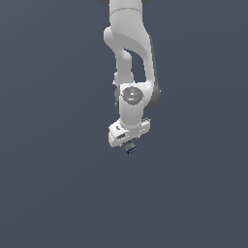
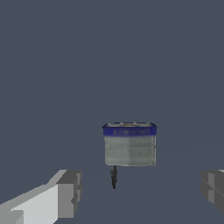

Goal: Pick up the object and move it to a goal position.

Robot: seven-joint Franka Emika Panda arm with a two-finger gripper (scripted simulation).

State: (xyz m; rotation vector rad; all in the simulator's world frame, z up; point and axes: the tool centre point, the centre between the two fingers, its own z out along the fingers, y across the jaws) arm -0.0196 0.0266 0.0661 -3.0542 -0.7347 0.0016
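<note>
Nearest the wrist camera are the pincer's two grey finger pads [image 2: 70, 192], one at each lower corner of the wrist view, with a white finger body behind the one on that view's lower-left. They stand wide apart, with a broad gap of bare surface between them, and nothing is clamped in that gap.

The largest thing in the exterior view is the white Panda arm [image 1: 130, 48], hanging down from the top edge, its round wrist joint facing the camera. At its lower end sits the white pincer [image 1: 129, 141], tilted a little.

The worktop [image 1: 48, 193] is a flat, even slate-grey plane filling both views.

The object [image 2: 130, 144] is a small blocky piece, grey on its body with a dark blue band along its top edge. In the wrist view it lies out beyond the finger pads, roughly centred between them and touching neither. A thin dark sliver shows just beneath it; what that sliver is cannot be told. In the exterior view the object [image 1: 130, 148] appears as a tiny grey and blue speck just below the pincer.
</note>
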